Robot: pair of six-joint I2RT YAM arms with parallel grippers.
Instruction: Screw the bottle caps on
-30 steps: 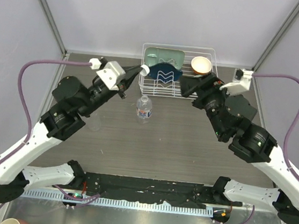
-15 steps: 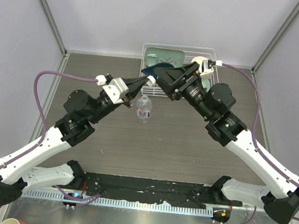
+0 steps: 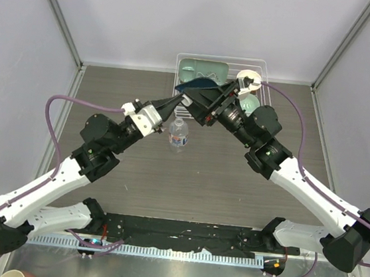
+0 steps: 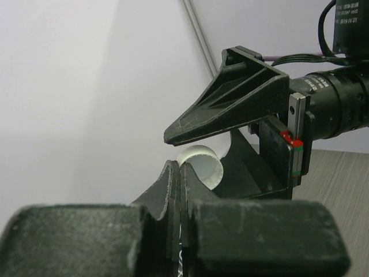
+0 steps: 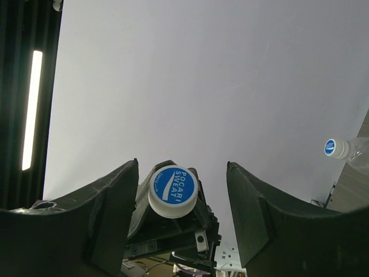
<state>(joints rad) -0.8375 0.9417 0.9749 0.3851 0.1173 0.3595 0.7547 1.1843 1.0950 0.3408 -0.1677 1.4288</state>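
Observation:
My left gripper (image 3: 184, 99) is shut on a bottle cap (image 4: 200, 164), a small white cap pinched by its rim at the fingertips. In the right wrist view the cap (image 5: 173, 190) shows a blue printed top. My right gripper (image 3: 190, 106) is open, its two fingers on either side of that cap and not touching it; one of them shows in the left wrist view (image 4: 230, 109). Both grippers meet above and just behind the labelled bottle (image 3: 179, 134), which stands upright with no cap on its neck (image 5: 331, 147). The unlabelled bottle is hidden.
A white wire rack (image 3: 263, 70) at the back holds a green tray (image 3: 203, 68), a blue bowl (image 3: 194, 84) and a pale cup (image 3: 249, 74). Grey walls close in the table on three sides. The two arms cross the middle of the table.
The right arm swung in to the middle. The right gripper left the rack's right side and came up to the cap. The left gripper kept the cap about where it was, over the bottle.

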